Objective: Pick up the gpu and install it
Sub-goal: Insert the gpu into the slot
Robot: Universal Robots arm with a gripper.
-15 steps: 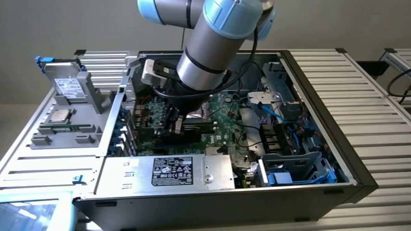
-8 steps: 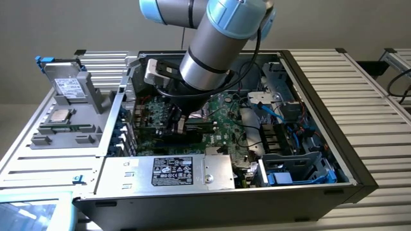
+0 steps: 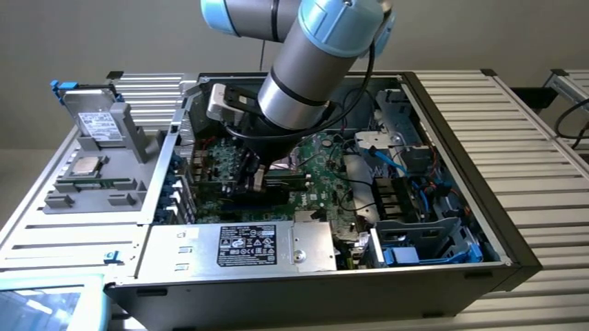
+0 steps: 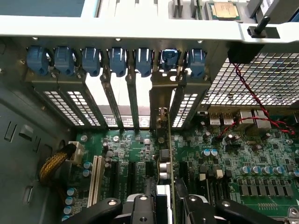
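Note:
The gpu (image 4: 169, 149) shows edge-on in the wrist view, a thin green board standing upright over the motherboard (image 4: 243, 154). Its silver end bracket (image 4: 160, 100) lies in one of the rear slot openings. My gripper (image 4: 166, 198) is shut on the card, with a black finger (image 4: 142, 207) on either side of it. Whether the card's edge sits fully in its slot is hidden. In the exterior view the gripper (image 3: 258, 178) reaches down inside the open computer case (image 3: 460, 138), holding the gpu (image 3: 283, 182) low over the motherboard (image 3: 318, 162).
A row of blue slot latches (image 4: 117, 58) lines the case's rear wall. Red wires (image 4: 247, 98) cross near the rear ports. A white slot (image 4: 96, 179) lies beside the card. The power supply (image 3: 244, 245) and drive cage (image 3: 418, 238) crowd the case's near side. A processor (image 3: 87, 165) rests outside.

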